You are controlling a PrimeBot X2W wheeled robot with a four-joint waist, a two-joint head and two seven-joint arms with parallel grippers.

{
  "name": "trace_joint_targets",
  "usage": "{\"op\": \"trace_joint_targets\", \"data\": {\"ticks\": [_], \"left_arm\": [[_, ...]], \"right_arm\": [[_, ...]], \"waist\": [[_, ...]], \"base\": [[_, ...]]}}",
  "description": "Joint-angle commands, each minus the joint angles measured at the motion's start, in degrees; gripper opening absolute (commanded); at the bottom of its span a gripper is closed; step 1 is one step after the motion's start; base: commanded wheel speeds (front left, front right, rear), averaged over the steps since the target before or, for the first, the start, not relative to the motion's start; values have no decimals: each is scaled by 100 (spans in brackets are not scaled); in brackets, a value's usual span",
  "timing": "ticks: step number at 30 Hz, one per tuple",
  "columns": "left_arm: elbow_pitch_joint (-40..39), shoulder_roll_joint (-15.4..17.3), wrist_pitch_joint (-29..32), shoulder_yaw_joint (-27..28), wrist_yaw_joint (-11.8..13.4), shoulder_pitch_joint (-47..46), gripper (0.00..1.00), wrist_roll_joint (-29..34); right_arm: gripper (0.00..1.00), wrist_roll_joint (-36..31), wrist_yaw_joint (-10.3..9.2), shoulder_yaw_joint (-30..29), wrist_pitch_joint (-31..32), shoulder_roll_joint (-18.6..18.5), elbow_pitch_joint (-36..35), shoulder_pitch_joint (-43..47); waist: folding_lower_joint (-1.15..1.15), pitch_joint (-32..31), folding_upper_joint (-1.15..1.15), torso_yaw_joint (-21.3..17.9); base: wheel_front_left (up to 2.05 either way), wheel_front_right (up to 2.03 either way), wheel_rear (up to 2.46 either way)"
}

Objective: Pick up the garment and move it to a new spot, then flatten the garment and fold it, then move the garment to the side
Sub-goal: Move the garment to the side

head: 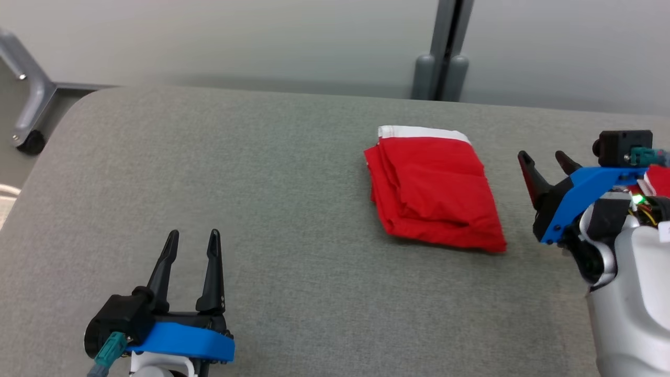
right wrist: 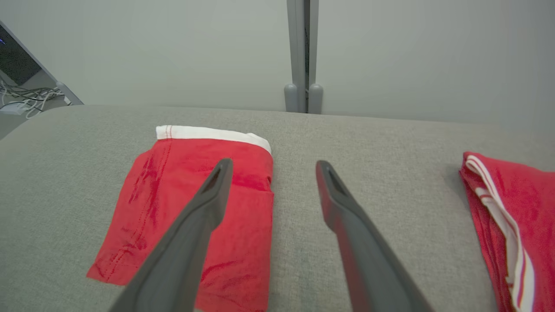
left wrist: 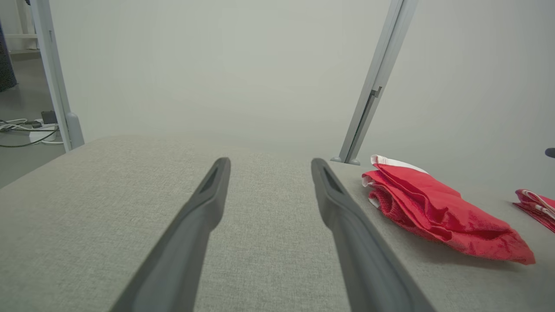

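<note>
Both sets of jaws are standing wide and empty. The folded red cloth garment with white waistband [head: 434,193] is lying at nine o'clock of the nearer right gripper [head: 543,155], long axis twelve-to-six; left gripper [head: 193,232] well apart.

I've got bare table [head: 209,173] all across the left and near side for a pass. The folded red garment [head: 434,193] blocks right of centre; a second red garment [right wrist: 529,203] lies further right, a free strip between them. A grey post [head: 445,52] stands behind the far edge.
</note>
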Motion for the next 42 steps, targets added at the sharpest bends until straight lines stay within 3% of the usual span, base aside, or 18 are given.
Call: {"op": "trace_joint_targets", "data": {"ticks": [1, 10, 15, 19, 20, 21, 22, 31, 35, 42], "left_arm": [[-40, 11, -23, -25, -34, -105, 100, 6], [-20, -101, -23, -146, -41, -362, 100, -60], [11, -123, -23, -230, -44, -462, 100, -100], [35, -127, -23, -244, -32, -480, 100, -115], [37, -125, -23, -244, -32, -476, 100, -117], [38, -120, -23, -235, -32, -475, 100, -126], [37, -114, -23, -241, -32, -481, 100, -132], [-18, -82, -23, -205, -33, -479, 100, -132], [-87, -82, -23, -182, -32, -485, 100, -95], [-107, -30, -23, -238, -32, -557, 100, -125]], "right_arm": [[100, -63, 1, -51, 123, -61, 167, -173], [100, -587, 1, -1062, 1060, -118, 1752, -1155], [100, -936, 1, -1447, 1137, -15, 2276, -1374], [100, -1156, 2, -1495, 1538, 136, 2786, -1336], [76, -1194, 3, -1428, 1605, 161, 2849, -1341], [31, -1235, 3, -1344, 1609, 160, 2868, -1368], [0, -1268, 3, -1238, 1563, 133, 2852, -1410], [0, -1201, -1, 343, 1313, -599, 2354, -2026], [0, -883, 0, 1191, 1514, -1202, 1957, -2299], [0, -333, 0, 1667, 1929, -2213, 1353, -2222]], "waist": [[-1, 335, -1, 361], [-1, 824, -1, 1008], [-1, 924, -1, 1133], [-1, 938, -1, 1115], [-1, 938, -1, 1093], [-1, 937, -1, 1061], [-1, 936, -1, 1031], [-1, 898, -1, 406], [-1, 897, -1, 14], [-1, 920, -1, -597]], "base": [[0, 0, 0], [0, 0, 0], [0, 0, 0], [0, 0, 0], [0, 0, 0], [0, 0, 0], [0, 0, 0], [0, 0, 0], [0, 0, 0], [0, 0, 0]]}}
